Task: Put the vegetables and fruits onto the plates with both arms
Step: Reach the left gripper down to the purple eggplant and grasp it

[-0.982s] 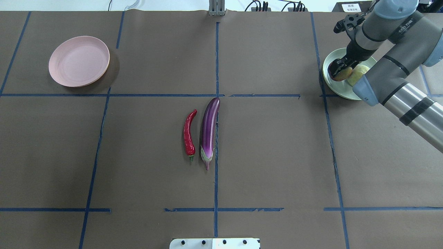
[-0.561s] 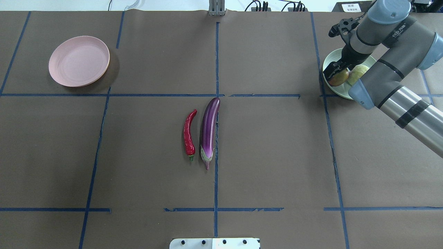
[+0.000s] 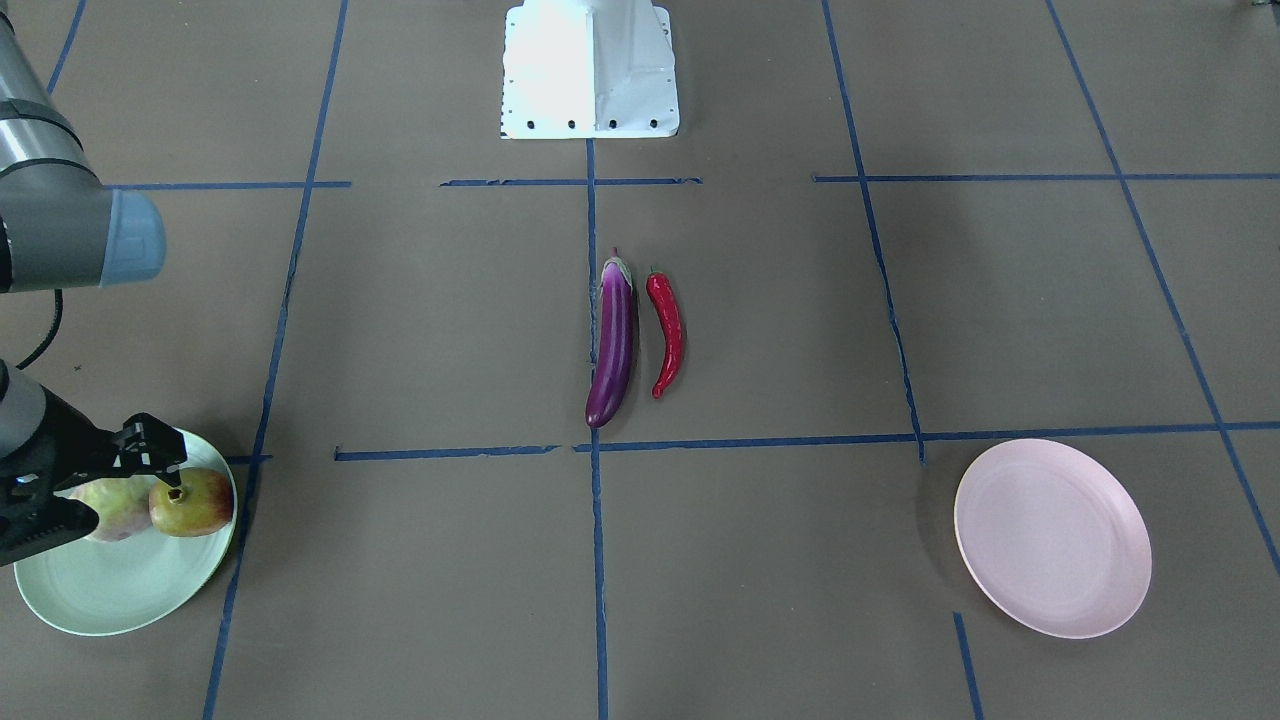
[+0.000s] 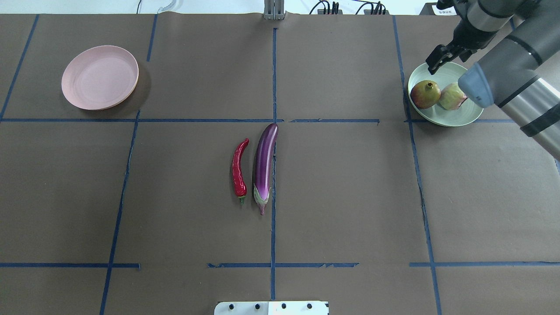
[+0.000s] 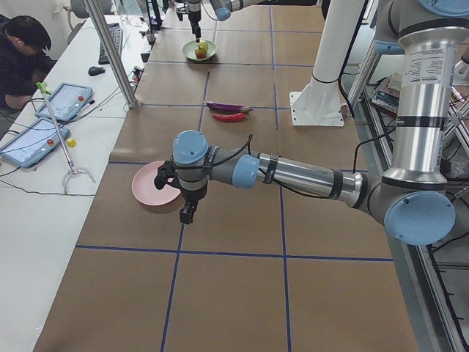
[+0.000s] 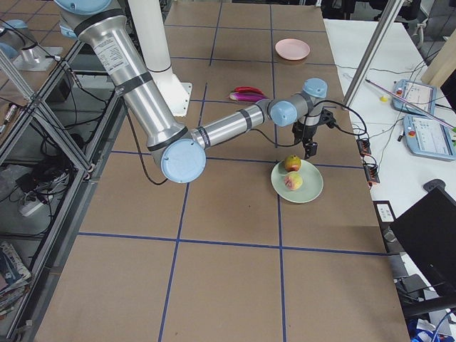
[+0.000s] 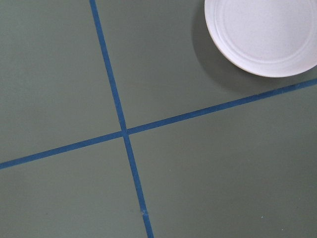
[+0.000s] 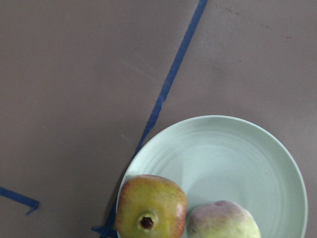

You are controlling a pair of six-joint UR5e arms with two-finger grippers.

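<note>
Our right gripper point(image 4: 439, 61) hangs open and empty over the green plate point(image 4: 442, 117), where two fruits point(image 4: 425, 94) sit. Left gripper point(image 5: 187, 214): empty too, but open or closed we cannot tell.

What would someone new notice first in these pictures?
Probably the glossy purple eggplant and the red chili, lying side by side at the table's centre. Next comes the green plate at the robot's far right, which holds two fruits, with the right end effector open over its edge. The pink plate sits at the far left.
</note>
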